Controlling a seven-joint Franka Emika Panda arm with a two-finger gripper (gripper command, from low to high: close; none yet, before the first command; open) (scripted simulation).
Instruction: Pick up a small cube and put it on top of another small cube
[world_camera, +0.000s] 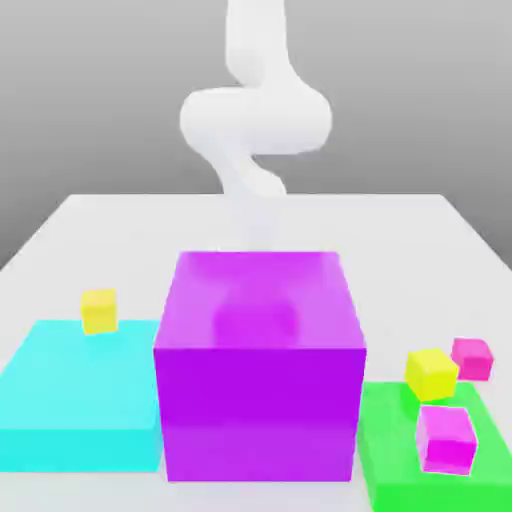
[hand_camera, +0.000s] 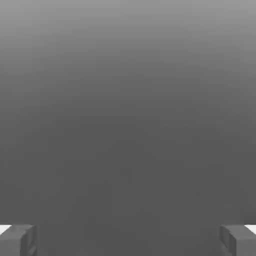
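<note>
We find the tool (hand_camera: 128, 240) open, its fingers wide apart and nothing between them. On a clock face over the exterior view, centred on the large violet block (world_camera: 260, 415), the white jointed arm (world_camera: 255, 120) stands at twelve. A small yellow cube (world_camera: 99, 312) sits at ten, by the cyan slab (world_camera: 75, 450)'s far edge. Toward three are a second yellow cube (world_camera: 432, 374), at the green slab (world_camera: 385, 440)'s far edge, and a pink cube (world_camera: 472, 359) just beyond; a magenta cube (world_camera: 447, 440) rests on that slab at four. We see no stack: grasp, lift and placing all remain. We cannot tell which cube is intended. None has a long axis; the ten-o'clock cube looks nearly square-on, the others slightly turned.
</note>
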